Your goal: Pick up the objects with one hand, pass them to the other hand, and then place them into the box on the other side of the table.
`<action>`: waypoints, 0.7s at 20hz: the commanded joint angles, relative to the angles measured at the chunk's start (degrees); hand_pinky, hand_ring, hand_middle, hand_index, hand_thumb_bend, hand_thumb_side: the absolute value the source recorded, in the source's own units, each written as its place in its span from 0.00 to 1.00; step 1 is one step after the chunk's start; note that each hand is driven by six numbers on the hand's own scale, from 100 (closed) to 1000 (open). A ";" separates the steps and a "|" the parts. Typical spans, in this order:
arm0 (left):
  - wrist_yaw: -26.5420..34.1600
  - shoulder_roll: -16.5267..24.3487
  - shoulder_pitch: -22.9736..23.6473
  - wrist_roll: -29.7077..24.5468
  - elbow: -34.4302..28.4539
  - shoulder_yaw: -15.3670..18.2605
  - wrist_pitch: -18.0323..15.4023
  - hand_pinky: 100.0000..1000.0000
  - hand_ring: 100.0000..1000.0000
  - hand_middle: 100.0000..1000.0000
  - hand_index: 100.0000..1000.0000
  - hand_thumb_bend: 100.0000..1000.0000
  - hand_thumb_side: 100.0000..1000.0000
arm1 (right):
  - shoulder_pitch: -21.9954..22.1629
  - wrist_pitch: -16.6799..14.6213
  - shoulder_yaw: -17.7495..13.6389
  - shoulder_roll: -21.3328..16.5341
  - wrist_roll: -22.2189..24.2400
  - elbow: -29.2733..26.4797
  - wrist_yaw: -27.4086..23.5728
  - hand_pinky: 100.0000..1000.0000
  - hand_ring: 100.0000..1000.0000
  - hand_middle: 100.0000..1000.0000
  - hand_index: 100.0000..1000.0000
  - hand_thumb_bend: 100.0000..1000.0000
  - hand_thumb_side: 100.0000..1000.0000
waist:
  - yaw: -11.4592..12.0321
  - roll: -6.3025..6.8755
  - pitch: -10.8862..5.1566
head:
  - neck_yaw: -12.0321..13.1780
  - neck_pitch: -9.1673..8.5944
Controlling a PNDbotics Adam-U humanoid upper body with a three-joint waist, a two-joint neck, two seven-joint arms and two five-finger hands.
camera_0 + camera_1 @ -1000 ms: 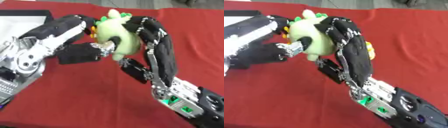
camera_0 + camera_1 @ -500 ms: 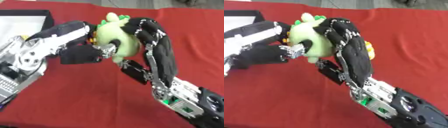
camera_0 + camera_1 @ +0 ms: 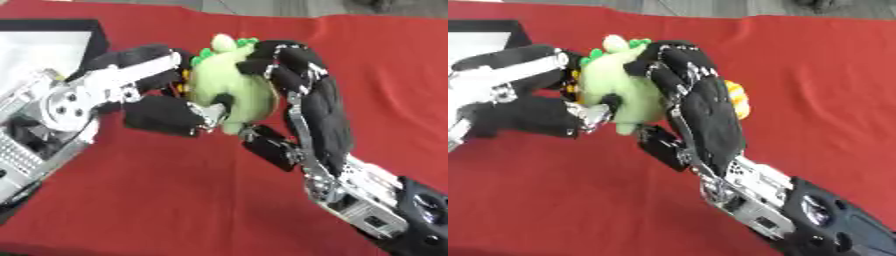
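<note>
Red cloth [image 3: 175, 200]; plush toy [image 3: 229, 85] upright.

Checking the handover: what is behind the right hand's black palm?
The light green plush toy sits there, gripped by the right hand and left hand. In the right eye view an orange-yellow bit peeks out; the rest is covered.

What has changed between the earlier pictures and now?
Little. The green plush toy and both hands sank slightly, or the camera shifted. The left hand and right hand both remain curled on the toy above the red cloth.
</note>
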 commanded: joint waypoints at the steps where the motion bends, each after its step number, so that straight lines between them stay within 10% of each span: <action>1: 2.14 0.35 -0.73 -1.54 1.52 -0.63 4.65 0.63 0.55 0.42 0.41 0.00 0.16 | -1.01 0.35 -0.56 -0.42 0.91 -1.46 1.30 0.71 0.71 0.41 0.62 0.41 0.00 | -0.07 0.26 -0.91 | 0.23 0.06; 4: 3.70 0.08 -0.58 1.11 2.70 -1.35 4.65 0.62 0.53 0.40 0.35 0.00 0.16 | -0.92 1.54 -0.63 -0.52 2.38 -1.46 2.46 0.72 0.75 0.48 0.69 0.52 0.00 | -0.14 0.26 -0.94 | 0.30 0.00; 14: 9.29 -0.43 0.45 9.24 7.64 -0.24 4.65 0.57 0.46 0.32 0.27 0.00 0.16 | -0.74 7.60 -0.87 -0.66 6.21 -1.46 7.31 0.77 0.87 0.66 0.85 0.45 0.15 | -0.28 0.29 -0.95 | 0.48 -0.11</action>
